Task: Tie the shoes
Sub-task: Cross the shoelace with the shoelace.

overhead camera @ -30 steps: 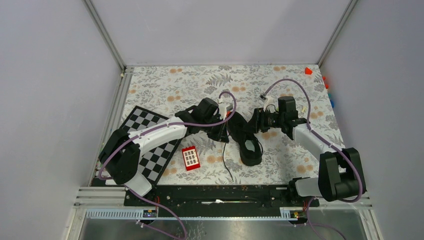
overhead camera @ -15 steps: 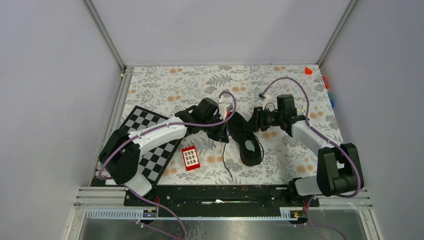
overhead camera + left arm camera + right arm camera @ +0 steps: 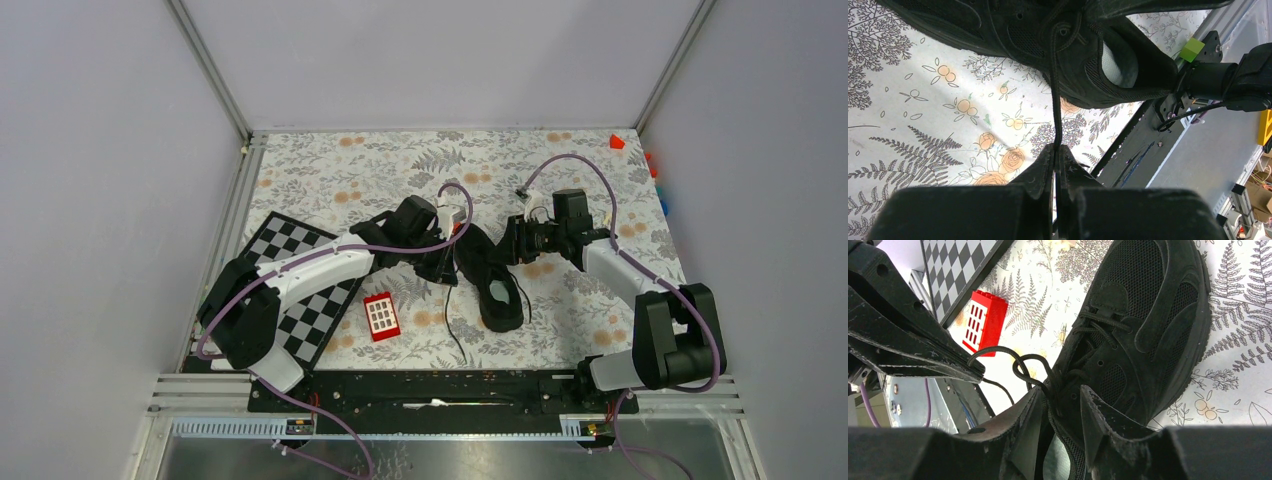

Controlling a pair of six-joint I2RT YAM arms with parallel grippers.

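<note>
- Sneaker (image 3: 489, 279): lies on the floral table cover, to the right of the red block (image 3: 381, 316) and slightly beyond it.
- Left gripper (image 3: 1055, 151): between red block and sneaker, on the far side of the block; jaws pinched tight on a black lace (image 3: 1054, 95) running slack from the eyelets.
- Right gripper (image 3: 1062, 390): right of the red block, past the sneaker; jaws stand narrowly apart, straddling loose lace loops at the collar.

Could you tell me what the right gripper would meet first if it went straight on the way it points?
The right gripper would most likely meet the shoe first, at the looped lace by its opening, though depth is hard to judge.
</note>
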